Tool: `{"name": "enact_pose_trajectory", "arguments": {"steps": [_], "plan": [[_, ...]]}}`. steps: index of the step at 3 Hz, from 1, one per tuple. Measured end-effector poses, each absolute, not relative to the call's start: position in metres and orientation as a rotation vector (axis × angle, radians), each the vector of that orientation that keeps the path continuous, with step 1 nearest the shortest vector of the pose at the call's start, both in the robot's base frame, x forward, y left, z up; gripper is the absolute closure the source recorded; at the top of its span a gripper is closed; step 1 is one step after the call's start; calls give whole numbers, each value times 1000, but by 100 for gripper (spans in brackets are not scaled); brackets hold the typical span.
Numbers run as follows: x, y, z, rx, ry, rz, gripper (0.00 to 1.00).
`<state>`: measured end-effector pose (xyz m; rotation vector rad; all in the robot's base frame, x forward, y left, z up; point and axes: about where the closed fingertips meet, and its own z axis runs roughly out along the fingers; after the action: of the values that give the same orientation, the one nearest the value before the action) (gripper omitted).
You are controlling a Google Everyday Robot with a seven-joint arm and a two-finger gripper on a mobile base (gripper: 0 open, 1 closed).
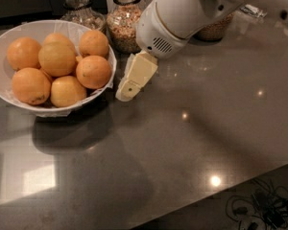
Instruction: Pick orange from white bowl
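Toward the far left corner of the tabletop, the white bowl is sitting heaped with fruit. The orange that is wanted, the big round paler one, is resting high in the pile, left of centre, leaning on its deeper-coloured neighbours. Nothing is lying on top of it, so I'd judge it the easy one to reach from above.

The gripper is hanging just beside the bowl's right rim, well above the tabletop, tilting down and leftward. To my eye it is lining up on the bowl rather than reaching in, and nothing is showing in its grasp. Whether it is released or clenched I cannot tell, because it is showing me only one cream-coloured side.

The bulky white arm is covering most of a jar at the far edge. Two more glass jars behind the bowl are being cut off at the top. The undersides of the fruit are lying hidden below the rim.
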<state>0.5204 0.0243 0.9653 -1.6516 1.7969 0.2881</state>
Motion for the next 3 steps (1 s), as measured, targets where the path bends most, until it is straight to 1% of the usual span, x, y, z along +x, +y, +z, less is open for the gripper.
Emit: {"name": "enact_pose_trajectory", "arguments": {"steps": [1,3], "plan": [[521,27,965,-1653,1791,292,0],[546,95,973,-1815,1587,265,0]]}}
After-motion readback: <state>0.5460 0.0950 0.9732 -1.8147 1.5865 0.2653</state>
